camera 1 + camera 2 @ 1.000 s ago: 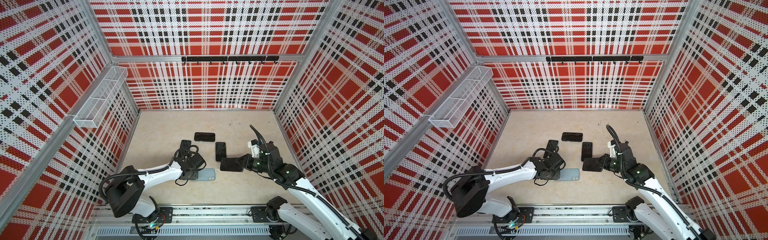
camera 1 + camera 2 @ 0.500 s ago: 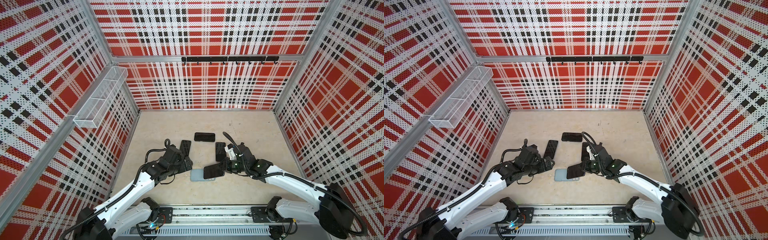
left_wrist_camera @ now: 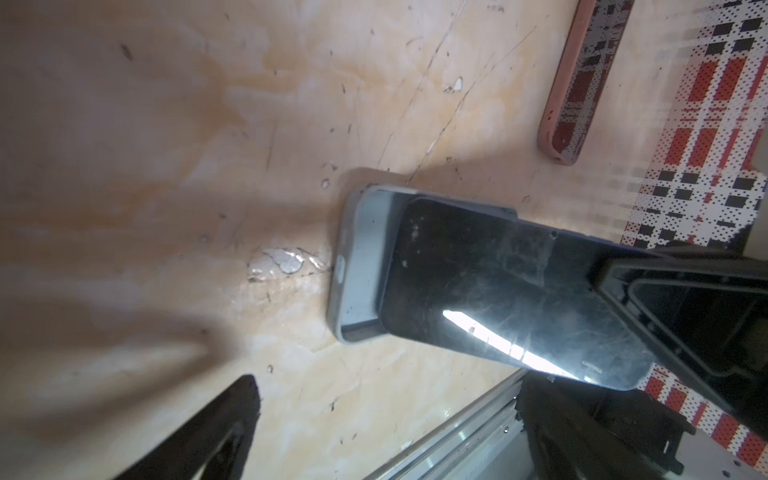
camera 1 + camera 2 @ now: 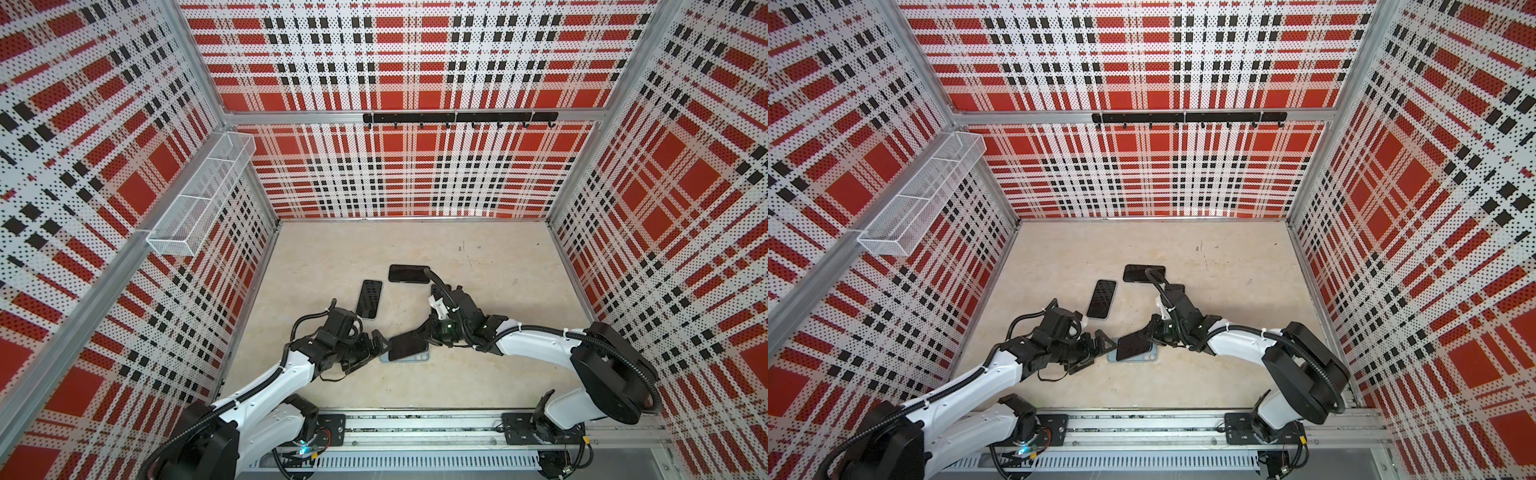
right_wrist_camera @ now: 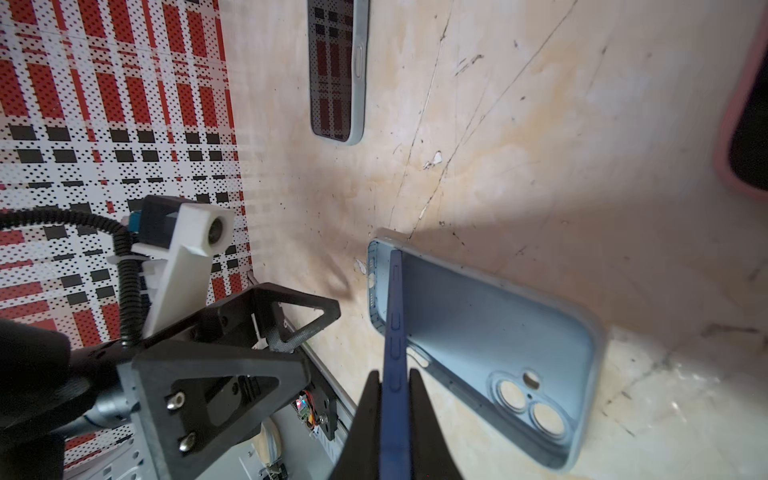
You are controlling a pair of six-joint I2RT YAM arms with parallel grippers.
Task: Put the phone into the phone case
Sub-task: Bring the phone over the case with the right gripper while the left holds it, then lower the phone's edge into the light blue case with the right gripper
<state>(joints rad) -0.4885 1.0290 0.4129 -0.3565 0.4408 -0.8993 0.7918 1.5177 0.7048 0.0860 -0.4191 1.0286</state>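
Phone (image 4: pixel 406 347): dark, tilted edgewise over the pale-blue case (image 5: pixel 498 332), which lies open-side up on the bench (image 4: pixel 490 286). Right pincer (image 5: pixel 395 376): clamped on the phone's edge. Left pincer (image 4: pixel 372 350): jaws spread apart (just beside the case's end).

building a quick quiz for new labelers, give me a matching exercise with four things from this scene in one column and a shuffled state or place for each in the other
Things
1. left tool
2. right tool
3. phone
4. light blue case

States
A. flat on the table, open side up, camera cutouts showing
B. shut on one end of the phone
C. open, holding nothing
D. tilted over the case, held by one end

Pairs: 1-C, 2-B, 3-D, 4-A
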